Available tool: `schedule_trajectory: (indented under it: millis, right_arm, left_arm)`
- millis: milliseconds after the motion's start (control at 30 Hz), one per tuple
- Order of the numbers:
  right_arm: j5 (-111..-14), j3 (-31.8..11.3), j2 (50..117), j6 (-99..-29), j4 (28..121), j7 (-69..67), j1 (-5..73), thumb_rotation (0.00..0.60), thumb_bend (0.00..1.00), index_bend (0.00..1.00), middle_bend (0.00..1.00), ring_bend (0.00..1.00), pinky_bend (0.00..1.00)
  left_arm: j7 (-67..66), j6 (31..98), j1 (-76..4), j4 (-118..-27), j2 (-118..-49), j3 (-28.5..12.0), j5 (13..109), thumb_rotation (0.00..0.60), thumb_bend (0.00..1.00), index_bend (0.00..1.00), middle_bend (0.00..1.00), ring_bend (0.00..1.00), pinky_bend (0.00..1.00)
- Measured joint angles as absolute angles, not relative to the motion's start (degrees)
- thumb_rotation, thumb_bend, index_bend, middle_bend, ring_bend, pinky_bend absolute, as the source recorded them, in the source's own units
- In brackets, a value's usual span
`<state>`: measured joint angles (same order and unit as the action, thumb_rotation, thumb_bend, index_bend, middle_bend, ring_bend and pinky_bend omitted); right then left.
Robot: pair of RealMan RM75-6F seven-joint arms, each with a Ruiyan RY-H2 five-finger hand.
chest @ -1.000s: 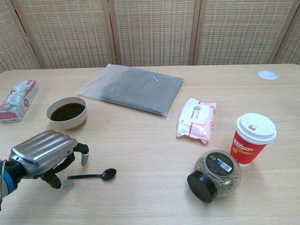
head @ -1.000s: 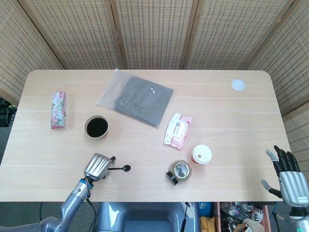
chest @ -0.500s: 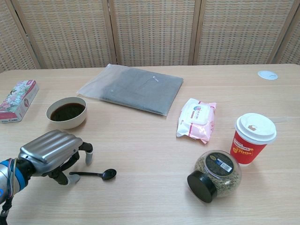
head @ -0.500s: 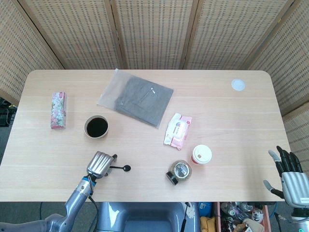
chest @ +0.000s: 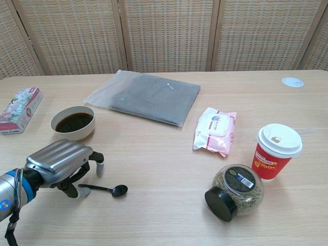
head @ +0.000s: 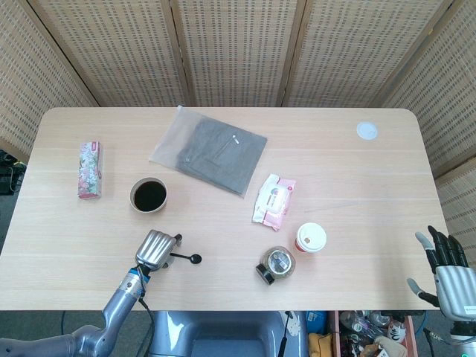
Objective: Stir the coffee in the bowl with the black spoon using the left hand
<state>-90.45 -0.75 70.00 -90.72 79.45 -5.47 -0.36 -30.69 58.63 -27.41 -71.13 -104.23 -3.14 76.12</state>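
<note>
The black spoon (head: 186,258) (chest: 106,189) lies flat on the table near the front edge, its bowl end pointing right. My left hand (head: 156,250) (chest: 60,163) arches over the spoon's handle end, fingers curved down and apart; the thumb touches the handle, and no finger closes on it. The cream bowl of coffee (head: 149,195) (chest: 73,122) stands a short way behind the hand. My right hand (head: 446,274) hangs with fingers spread and empty, off the table's front right corner, seen only in the head view.
A pink tissue box (chest: 20,109) lies at the far left. A grey garment in a clear bag (chest: 144,96), a wipes pack (chest: 216,130), a red paper cup (chest: 277,150) and a tipped jar (chest: 236,190) lie to the right.
My left hand has slid right and forward over the spoon's handle. The handle end has swung slightly away from the front edge. The right hand has shifted a little to the right.
</note>
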Motion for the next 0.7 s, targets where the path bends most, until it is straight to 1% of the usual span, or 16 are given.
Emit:
schedule_trajectory:
  millis: [400,700]
  right_arm:
    - [-90.41,-0.85,69.90,-90.88,79.48,-5.37,-0.58,0.600,0.36,0.06,0.07,0.00,0.01]
    - [-90.35,-0.88,70.05,-90.76,79.18,-5.74,-0.62,0.600,0.36,0.07,0.07,0.00,0.01]
  left_arm:
    - [-30.35,59.45,-27.48,-74.25,-102.47,-3.34,75.26,0.600,0.25,0.47,0.86,0.76,0.71]
    - [-33.10,59.53,-27.63,-78.24,-99.95,-3.18,73.47,0.600,0.25,0.52,0.86,0.77,0.71]
